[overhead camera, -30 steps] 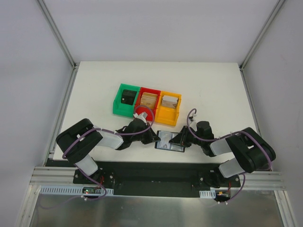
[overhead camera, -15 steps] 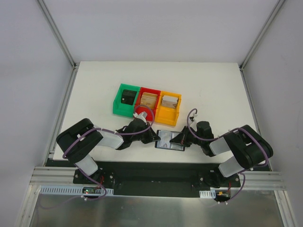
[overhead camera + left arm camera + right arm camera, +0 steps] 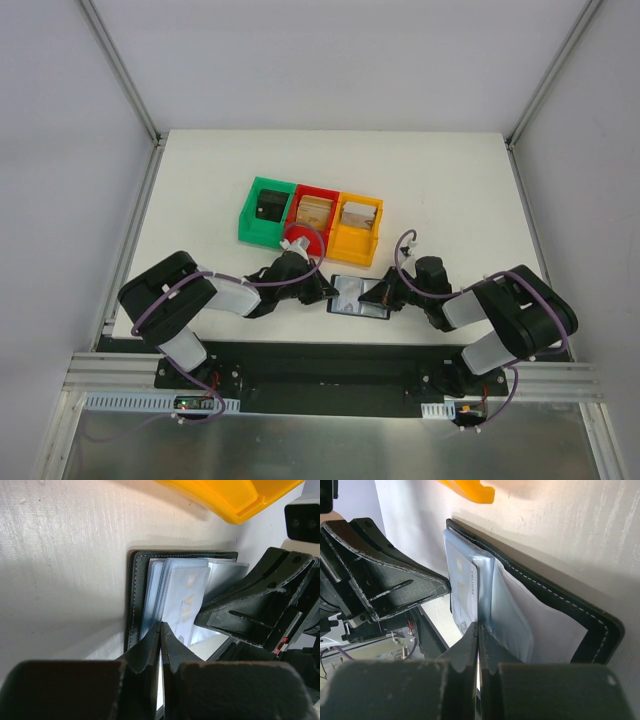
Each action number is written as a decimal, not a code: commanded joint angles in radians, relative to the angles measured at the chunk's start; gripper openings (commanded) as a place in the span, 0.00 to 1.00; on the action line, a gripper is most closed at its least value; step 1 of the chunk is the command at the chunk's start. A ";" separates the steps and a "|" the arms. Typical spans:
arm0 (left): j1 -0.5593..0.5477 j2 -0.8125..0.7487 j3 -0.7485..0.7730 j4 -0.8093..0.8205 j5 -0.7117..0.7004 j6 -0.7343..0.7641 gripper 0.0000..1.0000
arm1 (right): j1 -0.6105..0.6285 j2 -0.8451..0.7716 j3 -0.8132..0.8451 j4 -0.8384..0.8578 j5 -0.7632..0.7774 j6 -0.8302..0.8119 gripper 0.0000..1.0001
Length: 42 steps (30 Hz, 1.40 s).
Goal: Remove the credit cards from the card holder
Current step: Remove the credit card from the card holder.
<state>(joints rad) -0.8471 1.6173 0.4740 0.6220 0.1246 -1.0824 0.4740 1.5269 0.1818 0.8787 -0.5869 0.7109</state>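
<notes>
**Left fingers** [image 3: 147,647]: pressed together, tip against tip, with no gap between them. The tips meet over the near edge of the card holder [image 3: 134,595], which lies opened flat on the white counter [image 3: 60,555]. Just beyond the tips, a fanned stack of pale cards [image 3: 175,592] sits in the holder's pocket, each overlapping the next. To the far side of the stack stand the right arm's black fingers, low over the holder's other half.

**Right fingers** [image 3: 490,652]: also closed, their tips meeting at the edge of the card stack. The seam between them lines up with one card's edge, so that card may be nipped there, though the wrist view is too oblique to settle it. Beside these tips, a clear sleeve bulges over the stitched black leaf of the holder.

**Surroundings, seen from above:** the holder lies between the two pairs of fingers, in contact with both. Just beyond the left pair sits the near end of the red bin. It stands in a row of three bins side by side: the green bin [image 3: 250,215] holds a dark block, while the red bin [image 3: 312,193] and yellow bin [image 3: 352,250] hold pale contents.
</notes>
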 commanded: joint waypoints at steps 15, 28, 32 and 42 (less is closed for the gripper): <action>-0.024 0.006 -0.071 -0.192 -0.069 0.003 0.00 | -0.014 -0.131 -0.005 -0.073 -0.014 -0.094 0.00; -0.026 0.023 -0.058 -0.192 -0.054 0.009 0.00 | -0.014 -0.122 0.004 -0.075 -0.034 -0.079 0.35; -0.027 0.029 -0.054 -0.192 -0.049 0.012 0.00 | -0.012 -0.103 0.005 -0.054 -0.036 -0.070 0.36; -0.026 0.033 -0.049 -0.191 -0.045 0.013 0.00 | -0.012 -0.093 0.018 -0.020 -0.042 -0.051 0.36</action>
<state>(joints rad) -0.8570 1.6032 0.4500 0.6155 0.0937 -1.1088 0.4660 1.4319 0.1745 0.8055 -0.6109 0.6544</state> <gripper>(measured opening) 0.002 0.358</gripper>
